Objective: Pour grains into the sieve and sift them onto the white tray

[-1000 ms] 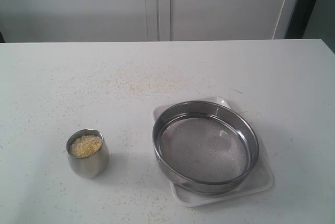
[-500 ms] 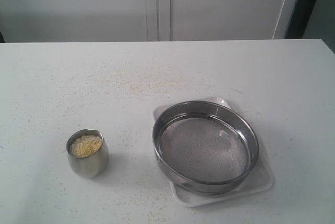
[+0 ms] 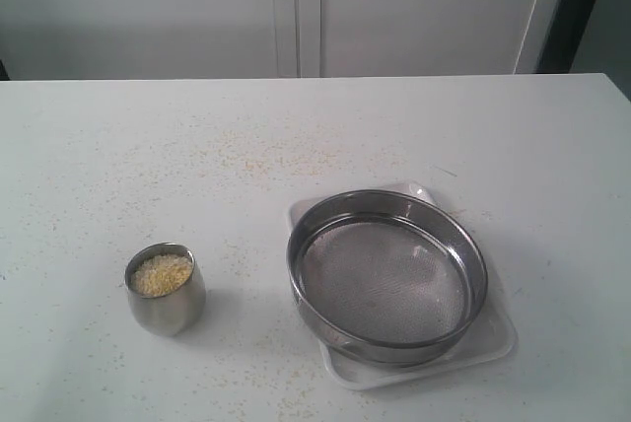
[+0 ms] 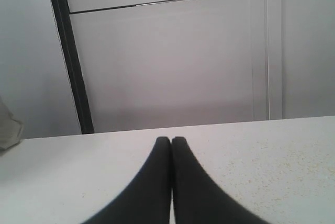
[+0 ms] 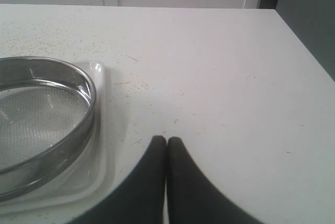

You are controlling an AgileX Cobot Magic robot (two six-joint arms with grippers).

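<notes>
Scene at rest — nothing has shifted over the last second. Jaws of the left gripper (image 4: 171, 141) and right gripper (image 5: 166, 140) are pressed together, empty, over the tabletop (image 3: 296, 126). Near the right jaws, off to one side, the sieve (image 3: 386, 274) sits on the white tray (image 3: 498, 341), its mesh empty. Out of the left jaws' view, the grains (image 3: 162, 273) fill the steel cup (image 3: 166, 309) — pouring, by this evidence, has not begun.

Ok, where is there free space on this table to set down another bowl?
The widest free stretch is the far half of the table, behind the cup and sieve, bare except for scattered crumbs. The gap between cup and sieve is also open. The sieve covers nearly all of the white tray, so that spot is crowded.
</notes>
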